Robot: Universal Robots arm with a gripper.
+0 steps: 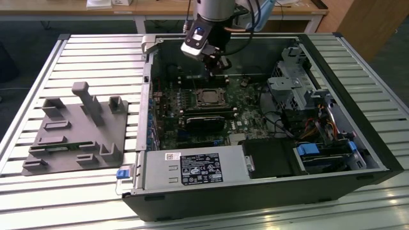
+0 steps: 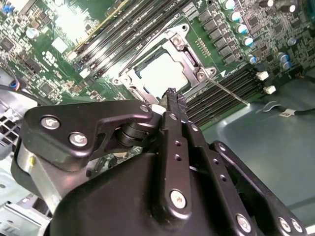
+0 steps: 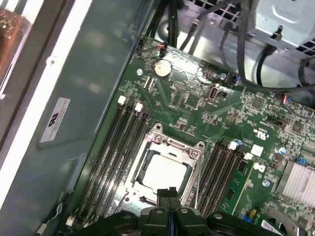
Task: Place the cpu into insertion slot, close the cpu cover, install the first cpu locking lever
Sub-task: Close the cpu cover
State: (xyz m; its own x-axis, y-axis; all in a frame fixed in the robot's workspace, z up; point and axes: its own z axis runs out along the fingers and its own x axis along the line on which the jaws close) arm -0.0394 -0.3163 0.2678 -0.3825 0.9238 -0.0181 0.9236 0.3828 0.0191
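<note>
The cpu (image 3: 165, 171) lies flat in the insertion slot (image 3: 141, 167) on the green board, its pale metal face showing bright. The silver cpu cover (image 3: 174, 144) is down around it, framing that face. In the second wrist view the cpu (image 2: 165, 73) and cover (image 2: 189, 59) appear again, with a thin silver locking lever (image 2: 229, 92) sticking out sideways from the socket corner. My gripper (image 3: 170, 194) hangs just above the socket's near edge, shut, with its two black fingers (image 2: 172, 101) pressed together and nothing between them. The exterior view has the gripper (image 1: 217, 64) over the cpu (image 1: 208, 97).
The open computer case (image 1: 255, 191) lies on a slatted metal table. Memory slots (image 3: 113, 147) flank the socket, a black card (image 1: 208, 120) sits just in front of it, and cables and a drive cage (image 1: 297, 86) crowd the exterior view's right. A grey fixture (image 1: 76, 129) stands on the exterior view's left.
</note>
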